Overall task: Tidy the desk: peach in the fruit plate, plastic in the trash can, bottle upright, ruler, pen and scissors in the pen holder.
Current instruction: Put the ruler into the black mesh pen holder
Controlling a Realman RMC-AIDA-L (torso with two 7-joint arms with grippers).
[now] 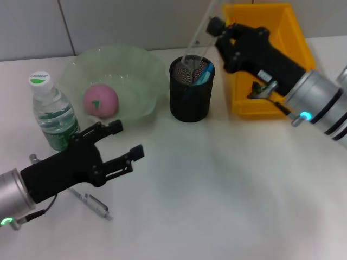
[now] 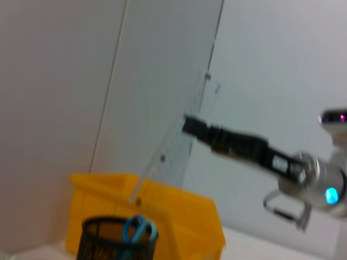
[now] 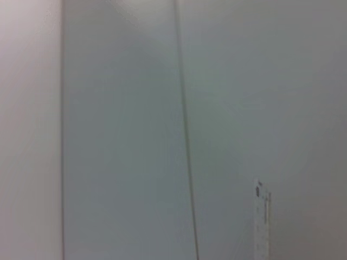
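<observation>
My right gripper [image 1: 215,28] is shut on the clear ruler [image 1: 196,37], which is tilted with its lower end above the black mesh pen holder [image 1: 191,95]. Blue scissors [image 1: 203,75] stand in the holder. The left wrist view shows the ruler [image 2: 179,141], the holder [image 2: 105,238], the scissors [image 2: 138,227] and the right gripper [image 2: 190,124]. The pink peach [image 1: 100,101] lies in the green fruit plate [image 1: 142,67]. The bottle [image 1: 52,114] stands upright at the left. The pen [image 1: 93,203] lies on the table under my left arm. My left gripper [image 1: 128,141] is open and empty above the table.
The yellow trash bin [image 1: 293,40] stands behind the holder at the right, partly hidden by my right arm; it also shows in the left wrist view [image 2: 184,216]. The right wrist view shows the wall and the ruler's tip [image 3: 262,216].
</observation>
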